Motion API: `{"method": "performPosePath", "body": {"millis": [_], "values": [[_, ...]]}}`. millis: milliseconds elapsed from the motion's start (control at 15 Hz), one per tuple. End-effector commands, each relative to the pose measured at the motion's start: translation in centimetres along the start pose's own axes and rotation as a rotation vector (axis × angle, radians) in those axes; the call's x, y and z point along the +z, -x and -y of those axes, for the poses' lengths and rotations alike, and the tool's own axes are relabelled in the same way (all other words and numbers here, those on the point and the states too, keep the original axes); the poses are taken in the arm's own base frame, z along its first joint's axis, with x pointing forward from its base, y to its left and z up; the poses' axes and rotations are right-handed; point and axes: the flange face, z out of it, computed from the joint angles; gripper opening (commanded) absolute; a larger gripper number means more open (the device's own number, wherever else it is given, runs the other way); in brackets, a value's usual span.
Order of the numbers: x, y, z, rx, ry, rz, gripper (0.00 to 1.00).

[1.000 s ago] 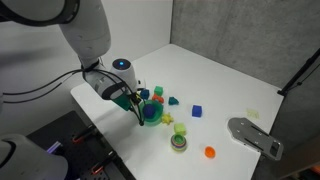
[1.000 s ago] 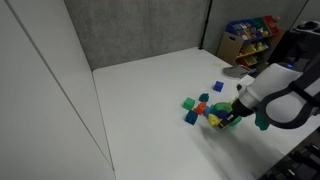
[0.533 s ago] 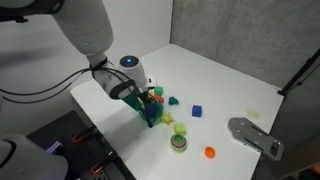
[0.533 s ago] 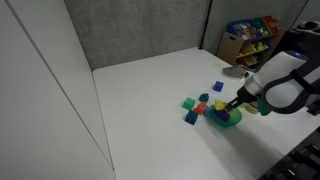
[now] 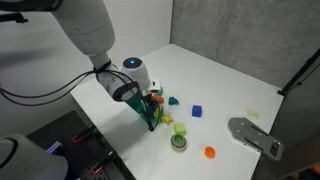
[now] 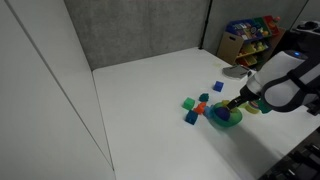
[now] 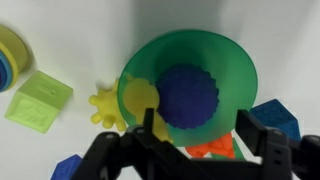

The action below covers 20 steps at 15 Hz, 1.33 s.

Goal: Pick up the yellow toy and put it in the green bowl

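In the wrist view the green bowl (image 7: 225, 70) fills the middle, with a dark blue toothed piece (image 7: 187, 95) lying in it. The yellow toy sits inside the bowl, at its left; another yellow toy, a small spiky piece, lies outside on the white table. My gripper (image 7: 199, 123) hovers just above the bowl, open, with nothing between its fingers. In the first exterior view the gripper (image 5: 152, 112) (image 6: 230, 107) stands over the bowl (image 6: 228, 119), mostly covering it.
Loose pieces surround the bowl: a lime block (image 7: 40, 100), blue blocks (image 7: 275, 118), an orange piece (image 7: 210, 148), and a yellow and blue ring (image 7: 10, 55). Farther off lie a blue cube (image 5: 197, 111), an orange piece (image 5: 179, 143) and a grey device (image 5: 255, 137).
The gripper moved across over the bowl during the last second. Its jaws, shut earlier, now stand open, and the yellow toy lies free in the bowl.
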Motion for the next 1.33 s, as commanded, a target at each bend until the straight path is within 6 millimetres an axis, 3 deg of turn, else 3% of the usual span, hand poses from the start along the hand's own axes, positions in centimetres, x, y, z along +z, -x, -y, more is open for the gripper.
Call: {"method": "performPosePath", "body": {"millis": [0,267,533,933,1267], "values": [[-0.7,0.0,0.6,0.029,-0.002,0.045,1.00],[-2.2,0.3,1.4,0.038,-0.016,0.123,1.00],[-5.5,-0.1,2.5,0.074,-0.040,0.202,1.00],[-13.0,-1.1,3.4,0.142,-0.012,0.292,1.00],[-20.6,-1.5,3.3,0.136,0.070,0.339,1.00]]}}
